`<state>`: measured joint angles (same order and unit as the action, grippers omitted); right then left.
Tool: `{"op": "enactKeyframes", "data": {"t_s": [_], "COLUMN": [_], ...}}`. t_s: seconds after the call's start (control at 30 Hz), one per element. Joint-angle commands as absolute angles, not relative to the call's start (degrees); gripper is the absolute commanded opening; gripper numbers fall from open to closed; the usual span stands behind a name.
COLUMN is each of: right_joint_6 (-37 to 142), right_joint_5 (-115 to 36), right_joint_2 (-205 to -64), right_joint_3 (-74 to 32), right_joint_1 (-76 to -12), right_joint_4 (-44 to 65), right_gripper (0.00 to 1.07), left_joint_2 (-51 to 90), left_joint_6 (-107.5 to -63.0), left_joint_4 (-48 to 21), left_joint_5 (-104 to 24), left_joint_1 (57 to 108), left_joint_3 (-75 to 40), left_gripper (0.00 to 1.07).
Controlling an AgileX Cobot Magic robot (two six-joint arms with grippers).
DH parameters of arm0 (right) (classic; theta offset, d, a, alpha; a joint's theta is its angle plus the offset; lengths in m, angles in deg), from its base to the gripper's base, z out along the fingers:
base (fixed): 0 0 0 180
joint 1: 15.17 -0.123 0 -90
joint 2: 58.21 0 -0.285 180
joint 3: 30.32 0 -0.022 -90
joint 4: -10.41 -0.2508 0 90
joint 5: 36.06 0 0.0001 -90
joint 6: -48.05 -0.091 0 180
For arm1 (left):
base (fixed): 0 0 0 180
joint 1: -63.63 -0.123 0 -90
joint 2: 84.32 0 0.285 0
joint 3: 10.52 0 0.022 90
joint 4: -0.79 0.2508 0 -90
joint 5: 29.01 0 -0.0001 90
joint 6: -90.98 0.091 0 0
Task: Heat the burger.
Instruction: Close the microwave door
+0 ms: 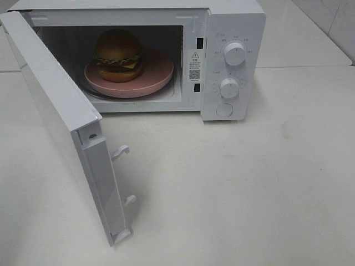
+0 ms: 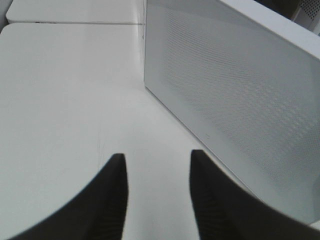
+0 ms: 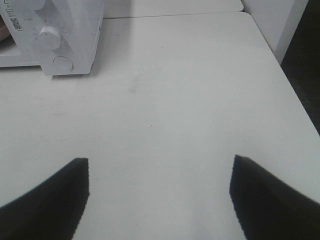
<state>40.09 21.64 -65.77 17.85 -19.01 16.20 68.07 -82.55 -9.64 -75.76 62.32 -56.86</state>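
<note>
- Brown-domed, with green lettuce, yellow cheese and a dark patty, the burger (image 1: 118,55) sits inside the white microwave (image 1: 233,22), well apart from both hands; neither wrist view shows it.
- It rests on a flat pink plate (image 1: 158,72) in the oven cavity, toward the plate's left side in the high view.
- The microwave's door (image 1: 50,105) stands swung wide open, and its two latch hooks (image 1: 120,151) point out over the tabletop (image 1: 249,188).
- The left hand (image 2: 157,155) hangs well above the tabletop just beside the door's outer face, on the far side of the door from the burger. Its fingers (image 2: 112,200) are partly apart and grip nothing; bare tabletop shows between them.
- The right hand (image 3: 160,159) is spread wide and holds nothing. It is over bare tabletop, well away from the microwave's control panel, where a knob (image 3: 49,36) and a round button (image 3: 63,63) show.
- Two knobs (image 1: 234,54) sit above that button on the panel.
</note>
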Motion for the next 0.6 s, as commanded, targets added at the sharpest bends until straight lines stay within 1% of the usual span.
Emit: {"op": "enactKeyframes", "data": {"t_s": [0.03, 0.07, 0.1, 0.13, 0.17, 0.23, 0.27, 0.3, 0.33, 0.37, 0.4, 0.47, 0.5, 0.53, 0.57, 0.6], "right_joint_6": [40.0, 40.0, 40.0, 40.0, 40.0, 40.0, 40.0, 40.0, 40.0, 40.0, 40.0, 40.0, 40.0, 39.9, 39.9, 39.9], "right_joint_5": [21.0, 21.0, 21.0, 21.0, 21.0, 21.0, 21.0, 21.0, 21.0, 21.0, 21.0, 21.0, 21.0, 21.0, 21.0, 21.0], "right_joint_2": [-64.1, -64.1, -64.1, -64.1, -64.1, -64.1, -64.1, -64.1, -64.1, -64.1, -64.1, -64.1, -64.1, -64.1, -64.1, -64.1], "right_joint_3": [17.9, 17.9, 17.9, 17.9, 17.9, 17.9, 17.9, 17.9, 17.9, 17.9, 17.9, 17.9, 17.9, 17.9, 17.9, 17.9], "right_joint_1": [-18.7, -18.7, -18.7, -18.7, -18.7, -18.7, -18.7, -18.7, -18.7, -18.7, -18.7, -18.7, -18.7, -18.7, -18.7, -18.7], "right_joint_4": [16.4, 16.4, 16.4, 16.4, 16.4, 16.4, 16.4, 16.4, 16.4, 16.4, 16.4, 16.4, 16.4, 16.4, 16.4, 16.4], "right_gripper": [0.75, 0.75, 0.75, 0.75, 0.75, 0.75, 0.75, 0.75, 0.75, 0.75, 0.75, 0.75, 0.75, 0.75, 0.75, 0.75], "left_joint_2": [64.5, 61.8, 60.7, 60.7, 58.3, 57.4, 55.7, 54.9, 54.9, 53.3, 53.3, 50.9, 50.9, 49.0, 48.0, 48.0], "left_joint_6": [-82.4, -82.4, -82.2, -82.2, -80.8, -80.1, -78.4, -77.7, -77.7, -76.5, -76.5, -75.7, -75.7, -75.7, -75.7, -75.7], "left_joint_4": [-9.6, -9.7, -9.7, -9.7, -9.7, -10.0, -10.6, -11.0, -11.0, -11.1, -11.1, -11.1, -11.1, -11.1, -11.1, -11.1], "left_joint_5": [-72.2, -69.8, -68.4, -68.4, -63.7, -61.6, -56.2, -53.1, -53.1, -47.7, -47.7, -39.4, -39.4, -33.4, -30.6, -30.6], "left_joint_1": [62.3, 62.3, 62.3, 62.3, 62.3, 62.3, 62.3, 62.3, 62.3, 62.3, 62.3, 62.3, 62.3, 62.3, 62.3, 62.3], "left_joint_3": [-56.7, -57.3, -57.6, -57.6, -58.9, -59.7, -61.4, -62.5, -62.5, -64.5, -64.5, -67.8, -67.8, -69.6, -70.5, -70.5], "left_gripper": [0.19, 0.04, 0.0, 0.0, 0.0, 0.0, 0.0, 0.0, 0.0, 0.0, 0.0, 0.0, 0.0, 0.0, 0.0, 0.0]}}
